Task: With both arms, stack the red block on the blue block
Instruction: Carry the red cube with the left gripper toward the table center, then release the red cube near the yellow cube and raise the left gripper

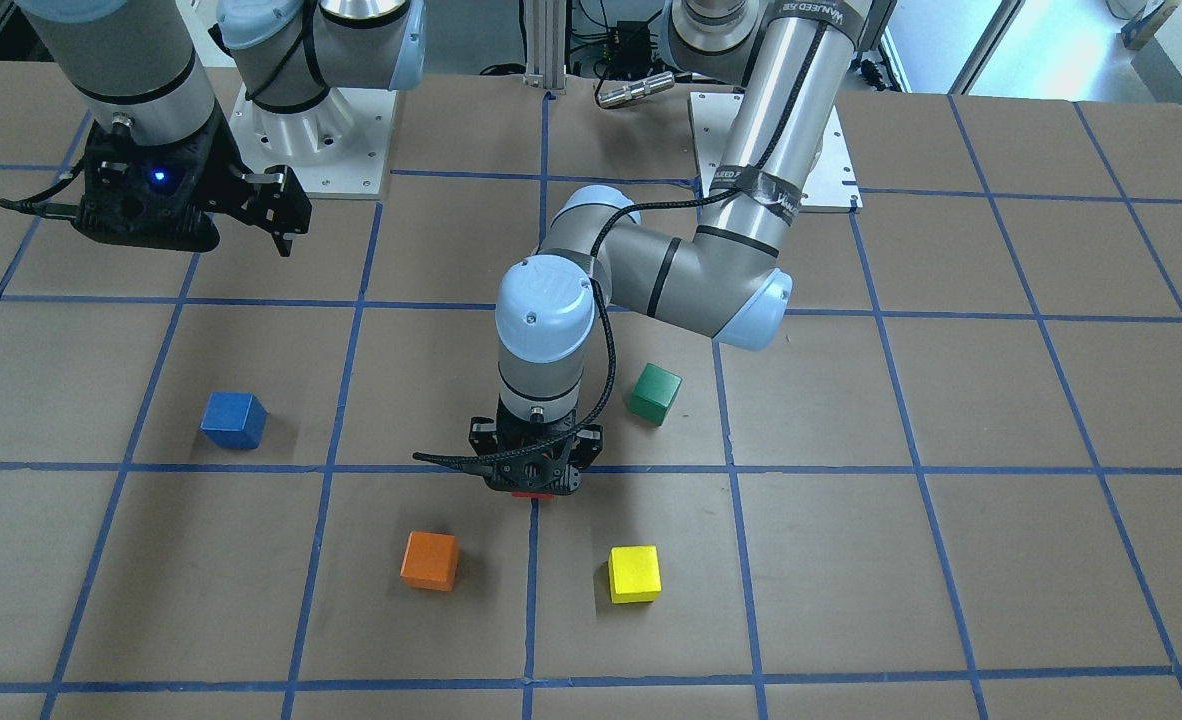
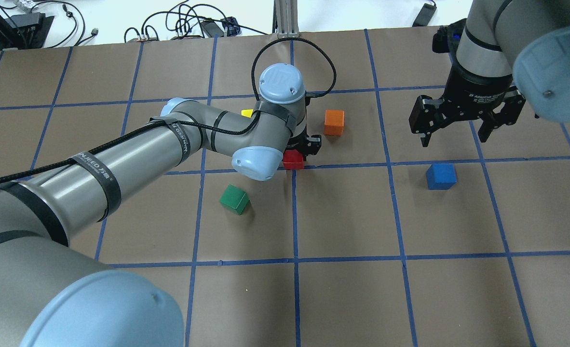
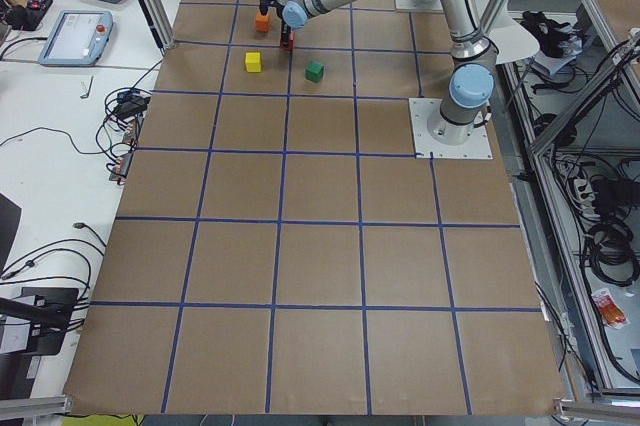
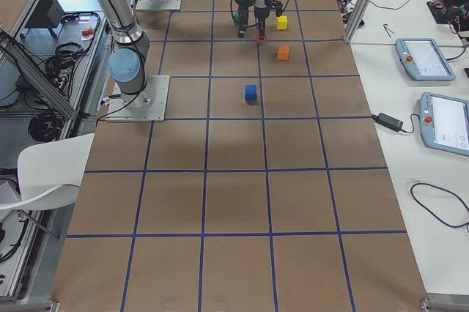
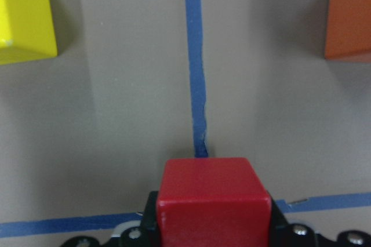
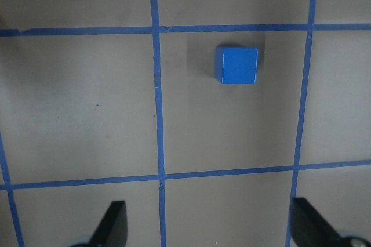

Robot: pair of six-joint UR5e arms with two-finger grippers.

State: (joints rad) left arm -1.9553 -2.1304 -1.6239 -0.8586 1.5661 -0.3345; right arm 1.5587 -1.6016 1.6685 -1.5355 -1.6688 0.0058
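The red block [image 2: 293,159] sits between the fingers of my left gripper [image 2: 298,153], at a crossing of blue tape lines near the table's middle. In the left wrist view the red block [image 5: 213,200] fills the space between the jaws, which are opening around it, low over the table. In the front view only a red sliver [image 1: 529,494] shows under the gripper [image 1: 534,482]. The blue block [image 2: 441,176] stands alone on the table, also in the right wrist view [image 6: 237,65]. My right gripper [image 2: 454,132] hangs open and empty above the table, just beyond the blue block.
An orange cube [image 2: 333,122] stands close to the right of the left gripper. A yellow cube [image 2: 247,113] is mostly hidden behind the left wrist and shows fully in the front view [image 1: 634,573]. A green cube [image 2: 235,199] lies nearer the robot.
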